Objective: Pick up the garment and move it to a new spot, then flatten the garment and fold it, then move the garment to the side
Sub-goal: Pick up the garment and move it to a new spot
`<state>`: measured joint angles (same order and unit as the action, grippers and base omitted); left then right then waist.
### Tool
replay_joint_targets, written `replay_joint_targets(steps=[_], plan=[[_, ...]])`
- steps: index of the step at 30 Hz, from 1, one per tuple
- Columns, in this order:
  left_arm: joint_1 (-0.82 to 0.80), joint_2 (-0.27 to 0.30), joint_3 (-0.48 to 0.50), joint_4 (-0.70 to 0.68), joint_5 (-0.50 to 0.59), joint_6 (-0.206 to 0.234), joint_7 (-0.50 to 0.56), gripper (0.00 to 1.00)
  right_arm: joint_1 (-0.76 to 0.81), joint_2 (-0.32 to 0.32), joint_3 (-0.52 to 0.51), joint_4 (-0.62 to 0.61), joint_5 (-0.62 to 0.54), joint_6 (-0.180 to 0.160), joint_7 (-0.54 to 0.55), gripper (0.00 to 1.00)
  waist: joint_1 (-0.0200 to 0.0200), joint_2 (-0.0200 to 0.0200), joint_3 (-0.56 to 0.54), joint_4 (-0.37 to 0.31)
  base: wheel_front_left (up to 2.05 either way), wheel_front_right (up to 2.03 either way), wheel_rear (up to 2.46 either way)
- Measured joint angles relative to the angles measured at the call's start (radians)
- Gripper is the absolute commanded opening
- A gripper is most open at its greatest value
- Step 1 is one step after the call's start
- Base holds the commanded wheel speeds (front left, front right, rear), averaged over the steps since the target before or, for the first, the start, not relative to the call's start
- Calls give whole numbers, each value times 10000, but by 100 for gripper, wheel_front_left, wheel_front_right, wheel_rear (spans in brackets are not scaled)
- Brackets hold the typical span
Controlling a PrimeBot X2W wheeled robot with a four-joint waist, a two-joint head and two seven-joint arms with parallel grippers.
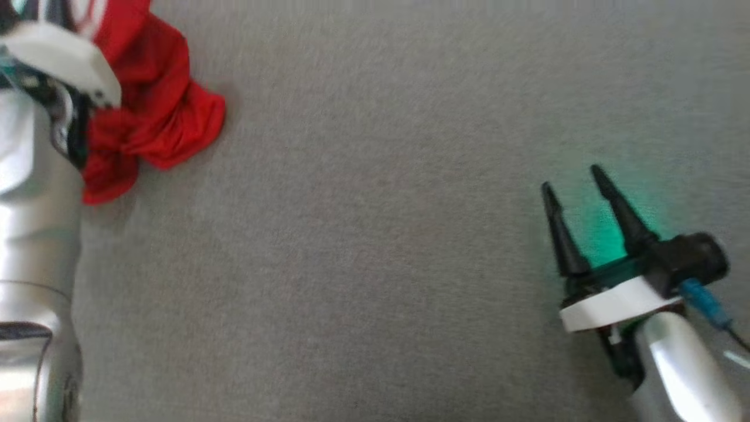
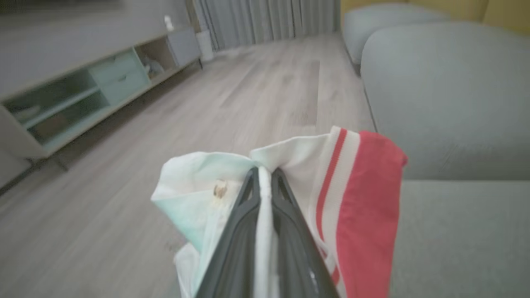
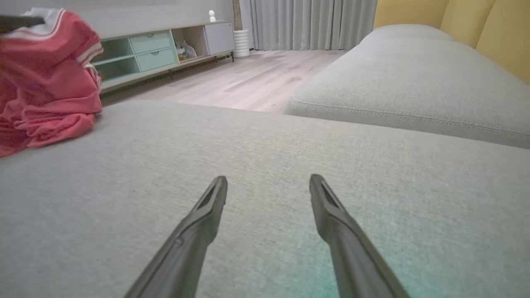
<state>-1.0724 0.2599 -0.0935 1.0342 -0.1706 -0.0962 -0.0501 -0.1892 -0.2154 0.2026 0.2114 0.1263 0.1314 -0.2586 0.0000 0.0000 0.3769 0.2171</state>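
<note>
The garment point(image 1: 155, 111) is red with a white, red-striped trim and hangs bunched at the upper left of the head view, its lower folds resting on the grey cushion point(image 1: 375, 234). In the left wrist view my left gripper point(image 2: 265, 171) is shut on the garment's white trim point(image 2: 298, 165), which is pinched between the two dark fingers. My right gripper point(image 1: 574, 179) hovers low over the cushion at the lower right, open, with nothing between its fingers point(image 3: 215, 194). The right wrist view shows the garment point(image 3: 45, 82) lifted at the far left.
A second grey cushion point(image 3: 405, 78) lies beyond a seam to the right, with yellow back cushions point(image 3: 468, 25) behind. Past the cushion edge is wooden floor point(image 3: 248, 78), a low green-and-grey cabinet point(image 3: 157, 49) and grey curtains point(image 3: 310, 20).
</note>
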Motion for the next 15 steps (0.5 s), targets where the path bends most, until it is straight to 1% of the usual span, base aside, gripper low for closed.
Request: replay_joint_targets(steps=[3, 5, 8, 10, 11, 13, 15], plan=[[-370, 117, -389, -568, 159, -134, -203, 0, 83, 359, 215, 153, 77, 0, 2, 100, -2, 0, -633, -344, 0, 0, 0], [-503, 94, -738, -1097, 190, -253, -224, 0, 187, 560, 255, 180, 109, 0, 4, 100, -2, 0, -1046, -627, 0, 0, 0], [-540, 23, -1248, -2111, 67, -288, -123, 0, 449, 840, 236, 182, 161, 0, 4, 100, -3, 0, -1610, -1175, 0, 0, 0], [-532, -23, -1626, -2869, -244, -290, 58, 0, 673, 938, 251, 182, 161, 0, 4, 100, -2, 0, -1925, -1596, 0, 0, 0], [-486, -69, -2025, -3749, -750, -320, 291, 0, 876, 1026, 251, 176, 161, 0, 4, 100, -3, 0, -2216, -2050, 0, 0, 0], [-380, -82, -2334, -4602, -1216, -364, 504, 0, 1030, 1095, 219, 171, 161, 0, 4, 100, -2, 0, -2487, -2515, 0, 0, 0], [-148, -73, -2443, -5386, -1590, -364, 673, 0, 1129, 1126, 169, 165, 161, 0, 4, 100, -1, 1, -2730, -2970, 0, 0, 0]])
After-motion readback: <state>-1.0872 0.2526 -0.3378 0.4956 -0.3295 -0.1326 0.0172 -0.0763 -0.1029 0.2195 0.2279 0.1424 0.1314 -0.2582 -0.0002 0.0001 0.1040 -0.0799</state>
